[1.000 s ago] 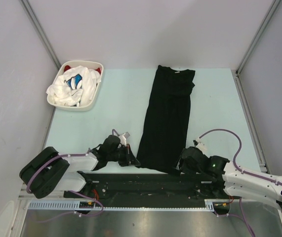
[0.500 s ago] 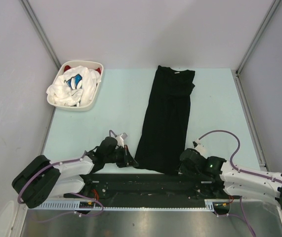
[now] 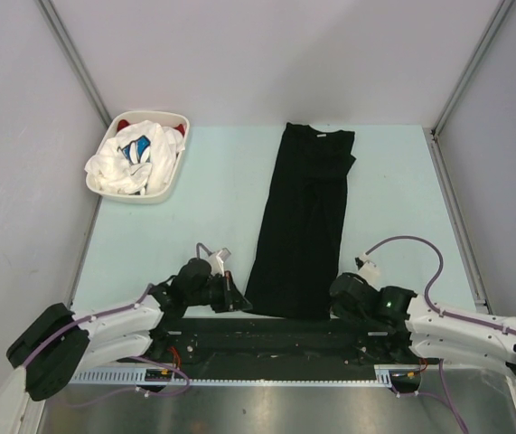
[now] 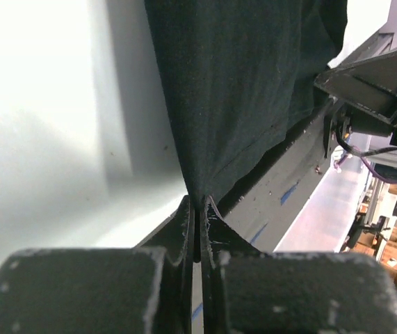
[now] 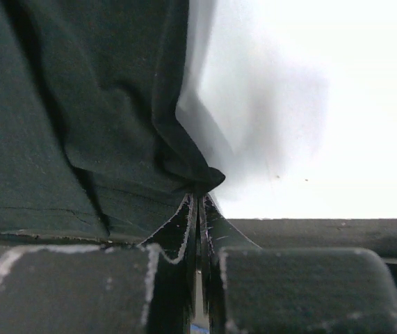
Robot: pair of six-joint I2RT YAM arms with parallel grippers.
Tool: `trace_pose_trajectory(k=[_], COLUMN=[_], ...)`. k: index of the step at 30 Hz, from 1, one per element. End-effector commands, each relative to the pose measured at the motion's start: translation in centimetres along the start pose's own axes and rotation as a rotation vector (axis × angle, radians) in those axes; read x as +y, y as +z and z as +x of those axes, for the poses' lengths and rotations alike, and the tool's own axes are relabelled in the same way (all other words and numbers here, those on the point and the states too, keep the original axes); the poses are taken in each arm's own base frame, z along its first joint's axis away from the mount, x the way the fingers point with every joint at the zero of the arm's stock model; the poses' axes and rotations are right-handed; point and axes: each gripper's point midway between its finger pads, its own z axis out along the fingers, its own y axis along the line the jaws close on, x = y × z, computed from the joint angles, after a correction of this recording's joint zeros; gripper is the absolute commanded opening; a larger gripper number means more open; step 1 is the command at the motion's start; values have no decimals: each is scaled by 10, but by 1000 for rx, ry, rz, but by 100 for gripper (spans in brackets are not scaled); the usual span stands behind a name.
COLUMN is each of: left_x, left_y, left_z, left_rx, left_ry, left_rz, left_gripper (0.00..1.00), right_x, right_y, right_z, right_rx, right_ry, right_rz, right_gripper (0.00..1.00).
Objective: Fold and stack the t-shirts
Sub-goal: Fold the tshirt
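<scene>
We log the black t-shirt (image 3: 303, 217) as a long strip on the surface (image 3: 203, 217), collar at 12 o'clock. The left tool (image 4: 197, 209) clenches its 7 o'clock hem corner, the right tool (image 5: 198, 200) its 5 o'clock corner. More tees (image 3: 126, 163) fill the basket (image 3: 178, 172) at 10 o'clock.

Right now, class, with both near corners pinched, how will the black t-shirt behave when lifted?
Probably floppy: the black t-shirt puckers into folds where the right gripper pinches it. Likely light: thin cloth at the left gripper. Its unheld far end would probably sag and trail.
</scene>
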Motion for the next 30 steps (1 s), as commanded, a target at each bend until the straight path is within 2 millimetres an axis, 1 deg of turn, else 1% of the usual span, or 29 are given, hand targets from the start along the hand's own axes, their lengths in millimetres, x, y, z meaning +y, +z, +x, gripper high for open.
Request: trace_pose_trajectory(k=[1,7,9,11,12,13,14,15,17,18,20,21,22,23,24,25,26,28,29,30], left_x=[-6,-12,-17,-24,-34,-40,-41,-55,-66,-71,-77,-88,-87,-91,-98,-95,-101,-100,-106,-104], left_y=[-3,-6,-8,-10,-11,-12,-12,-15,-15,-15,-14,-15,-13,-12,-13,-10,-11,-9,-11,-11], left_z=[10,20,19,19,14,12,8,-1,-12,-18,-28,-36,-41,-46,-53,-60,-68,-79,-87,-94], left_rx=[-12,-39,-51,-53,-61,-65,-72,-92,-119,-121,-134,-149,-153,-164,-171,-178,-192,-198,-211,-221], left_ry=[-13,-29,-26,-16,-10,5,16,32,71,84,129,139,148,154,171,168,172,174,179,186], left_rz=[-1,5,17,25,40,49,38,52,53,36,24,34,29,38,47,32,38,36,46,37], left_gripper=[0,0,0,0,0,0,0,0,0,0,0,0,0,0,0,0,0,0,0,0], right_x=[-6,-13,-11,-3,1,5,15,18,35,38,53,55,64,68,69,77,79,80,80,86], right_y=[-20,-34,-37,-43,-46,-49,-55,-57,-66,-65,-69,-68,-69,-70,-70,-72,-72,-72,-72,-73], right_z=[-16,-8,-9,-15,-17,-23,-29,-33,-47,-50,-59,-66,-70,-74,-84,-87,-94,-112,-117,-119], right_rx=[-77,-82,-93,-115,-126,-151,-170,-186,-241,-256,-288,-308,-325,-334,-359,-363,-372,-398,-405,-394], right_ry=[-28,-32,-39,-51,-56,-65,-75,-91,-121,-133,-155,-185,-181,-187,-207,-201,-196,-184,-183,-179], right_rz=[34,21,11,-8,-18,-26,-49,-48,-79,-72,-106,-106,-138,-154,-150,-184,-191,-193,-193,-223], right_gripper=[0,0,0,0,0,0,0,0,0,0,0,0,0,0,0,0,0,0,0,0])
